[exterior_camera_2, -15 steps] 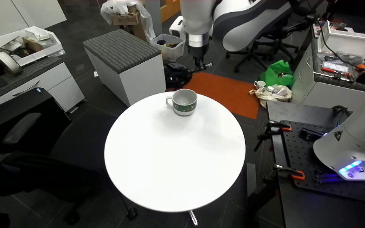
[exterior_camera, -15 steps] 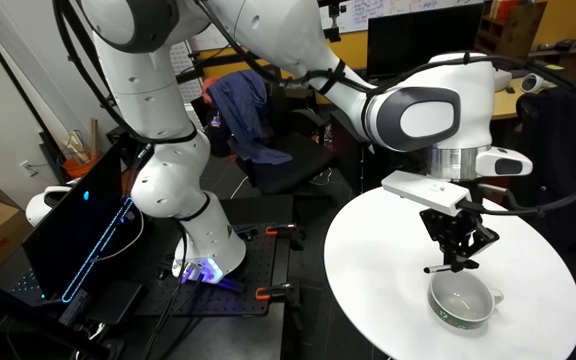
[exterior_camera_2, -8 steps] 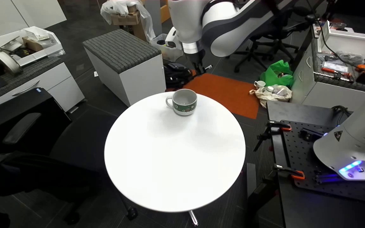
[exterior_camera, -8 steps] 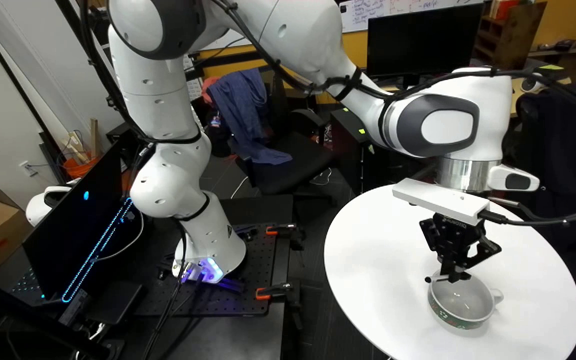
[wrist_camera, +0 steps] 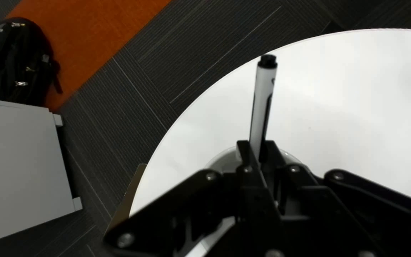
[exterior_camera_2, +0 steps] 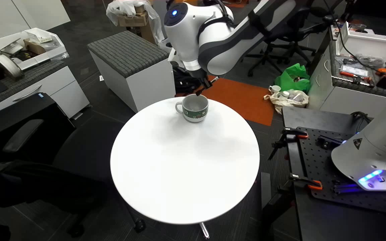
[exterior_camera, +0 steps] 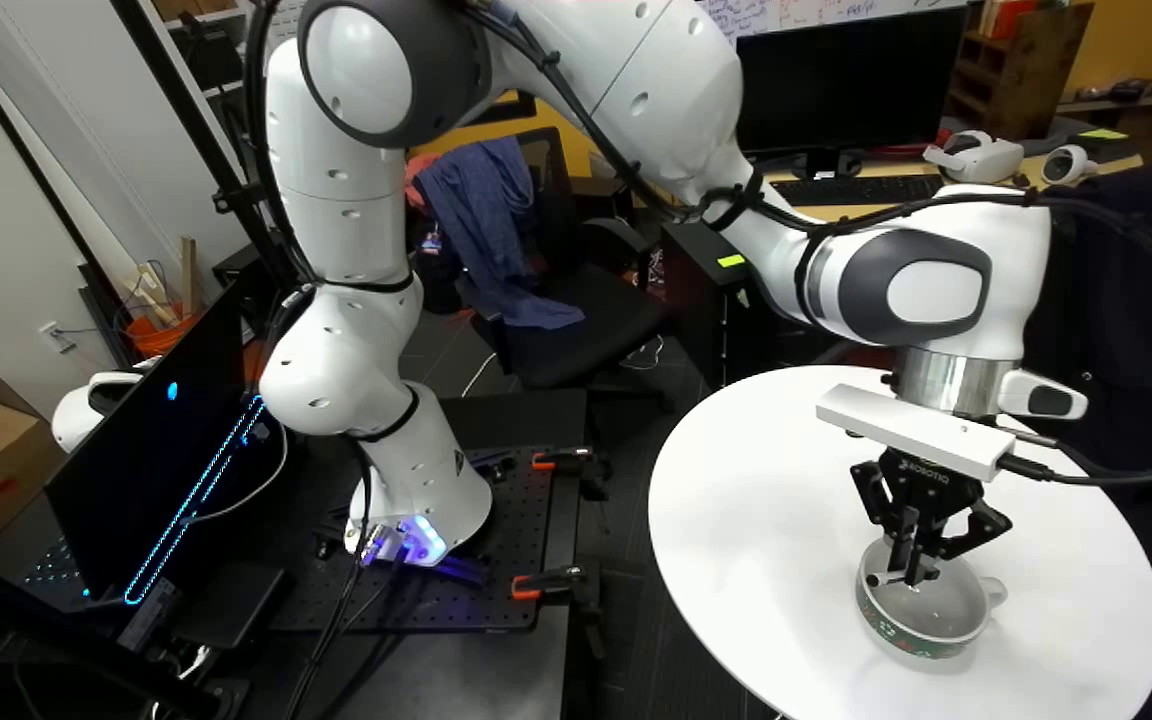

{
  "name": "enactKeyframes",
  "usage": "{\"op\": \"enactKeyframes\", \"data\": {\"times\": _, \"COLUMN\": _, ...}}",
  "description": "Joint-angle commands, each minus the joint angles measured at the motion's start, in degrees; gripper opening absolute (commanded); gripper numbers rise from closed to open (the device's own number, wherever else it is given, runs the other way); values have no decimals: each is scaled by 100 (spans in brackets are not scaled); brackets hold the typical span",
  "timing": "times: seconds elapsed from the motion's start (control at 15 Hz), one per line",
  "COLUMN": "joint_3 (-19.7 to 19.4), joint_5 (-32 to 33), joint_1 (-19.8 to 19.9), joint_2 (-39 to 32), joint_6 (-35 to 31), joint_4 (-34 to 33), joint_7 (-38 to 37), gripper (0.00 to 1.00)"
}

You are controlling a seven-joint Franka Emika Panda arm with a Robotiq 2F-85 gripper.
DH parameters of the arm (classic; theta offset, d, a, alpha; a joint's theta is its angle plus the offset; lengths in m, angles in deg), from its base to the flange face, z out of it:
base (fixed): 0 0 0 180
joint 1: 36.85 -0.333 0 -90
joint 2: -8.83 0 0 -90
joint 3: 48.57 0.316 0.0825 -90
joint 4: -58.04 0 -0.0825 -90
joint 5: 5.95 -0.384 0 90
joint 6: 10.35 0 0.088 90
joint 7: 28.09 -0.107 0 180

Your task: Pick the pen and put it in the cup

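The pen, with a pale barrel and black end, is held crosswise; it shows in both exterior views [exterior_camera: 886, 578] [exterior_camera_2: 215, 79] and in the wrist view [wrist_camera: 262, 96]. My gripper [exterior_camera: 914, 572] is shut on it; its fingers clamp the barrel in the wrist view [wrist_camera: 257, 150]. The white cup [exterior_camera: 921, 641] with a green patterned band and grey inside stands upright on the table; it also shows in an exterior view [exterior_camera_2: 195, 112]. The fingertips overlap the cup's mouth; they are above it, not inside it. In the wrist view the fingers hide most of the cup [wrist_camera: 227, 161].
The round white table [exterior_camera_2: 186, 167] carries the cup near its edge. The cup's handle [exterior_camera_2: 179, 107] points sideways. A grey-topped cabinet [exterior_camera_2: 129, 53] stands beyond the table edge. The black robot bench [exterior_camera: 496, 540] with clamps stands beside the table.
My gripper has moved down with the pen, closer to the cup's mouth but still above it. The cup has not moved.
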Motion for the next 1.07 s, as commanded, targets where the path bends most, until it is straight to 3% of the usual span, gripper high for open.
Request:
{"op": "enactKeyframes", "data": {"times": 0.0, "joint_3": 157, "joint_5": 17, "joint_1": 89, "joint_2": -266, "joint_6": 428, "joint_4": -409, "joint_7": 171, "gripper": 3}}
{"op": "enactKeyframes", "data": {"times": 0.33, "joint_3": 236, "joint_5": -9, "joint_1": 90, "joint_2": -448, "joint_6": 716, "joint_4": -646, "joint_7": 206, "gripper": 3}}
{"op": "enactKeyframes", "data": {"times": 0.4, "joint_3": 246, "joint_5": -15, "joint_1": 90, "joint_2": -462, "joint_6": 772, "joint_4": -679, "joint_7": 208, "gripper": 37}}
{"op": "enactKeyframes", "data": {"times": 0.53, "joint_3": 264, "joint_5": -25, "joint_1": 98, "joint_2": -498, "joint_6": 850, "joint_4": -746, "joint_7": 212, "gripper": 44}}
{"op": "enactKeyframes", "data": {"times": 1.0, "joint_3": 276, "joint_5": -5, "joint_1": 113, "joint_2": -530, "joint_6": 911, "joint_4": -865, "joint_7": 165, "gripper": 97}}
